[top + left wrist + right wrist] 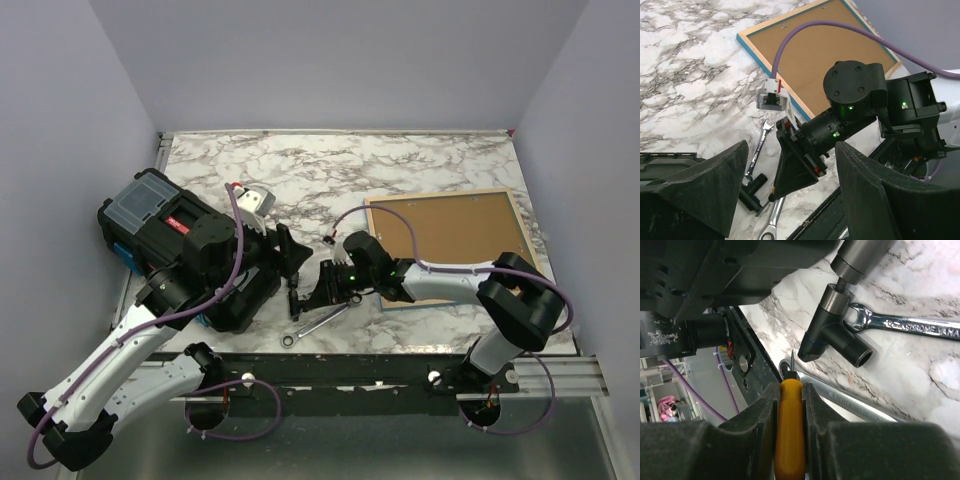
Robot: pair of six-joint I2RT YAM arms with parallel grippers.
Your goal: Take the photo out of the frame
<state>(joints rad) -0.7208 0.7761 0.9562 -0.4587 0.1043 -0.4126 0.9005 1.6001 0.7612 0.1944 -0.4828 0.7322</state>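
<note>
- Because the toolbox sits far left, close against your left arm, keep that arm's moves short and clear of it.
- Your left gripper hangs with its fingers spread wide and nothing between them, just left of the other claw. I judge it best used as a steadying hand, so bring it down flat on the frame's near edge rather than grabbing.
- Your right gripper is pinched tight on a slim orange-handled tool, whose metal tip pokes out past the fingers. It hovers low over two wrenches and a black T-shaped piece on the table. Lift before you travel, so the tip does not snag them.
- The frame lies at the right, brown back up and turquoise edge showing. The photo is hidden, presumably inside and facing down.
- Any catches on the back are too small to make out, so approach slowly with the tip kept shallow.
</note>
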